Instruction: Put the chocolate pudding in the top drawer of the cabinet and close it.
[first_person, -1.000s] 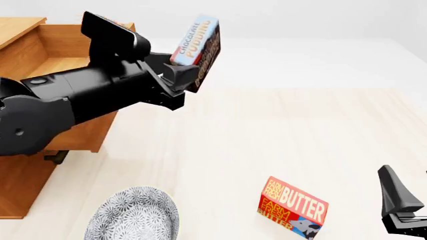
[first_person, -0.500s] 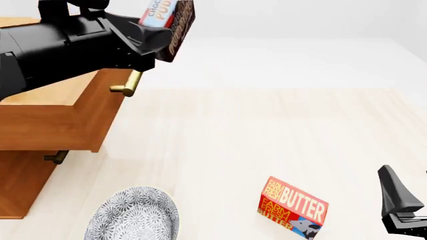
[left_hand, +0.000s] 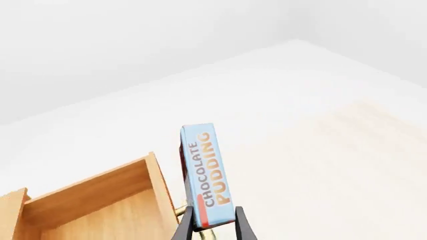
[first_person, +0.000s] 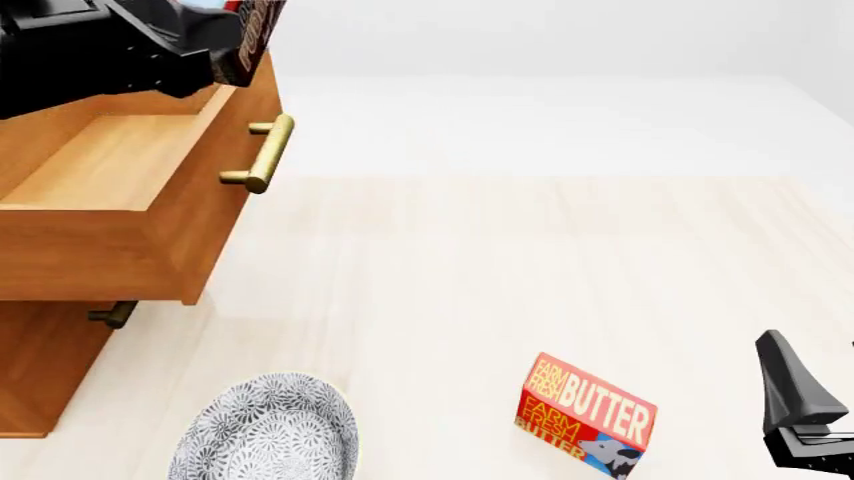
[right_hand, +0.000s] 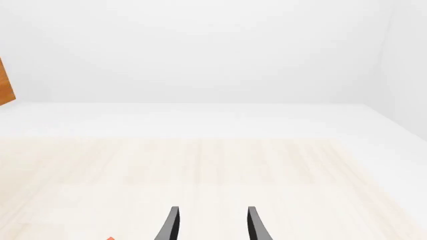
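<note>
Broadly, open table (first_person: 534, 250) is being left between the cabinet (first_person: 47, 370) and the butter box (first_person: 585, 415); the top drawer (first_person: 120, 215) is being held pulled out, nothing visible inside; the chocolate pudding (left_hand: 207, 175) is being clamped by the left gripper (left_hand: 212, 227) above the drawer's front edge; the right gripper (right_hand: 211, 225) is being kept parted, holding nothing.

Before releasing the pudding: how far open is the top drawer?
Open, pulled well out: the top drawer juts from the cabinet, bare floor showing, pudding not inside.

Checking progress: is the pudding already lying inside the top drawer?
No. The left hand holds the pudding in the air above the open drawer.
</note>
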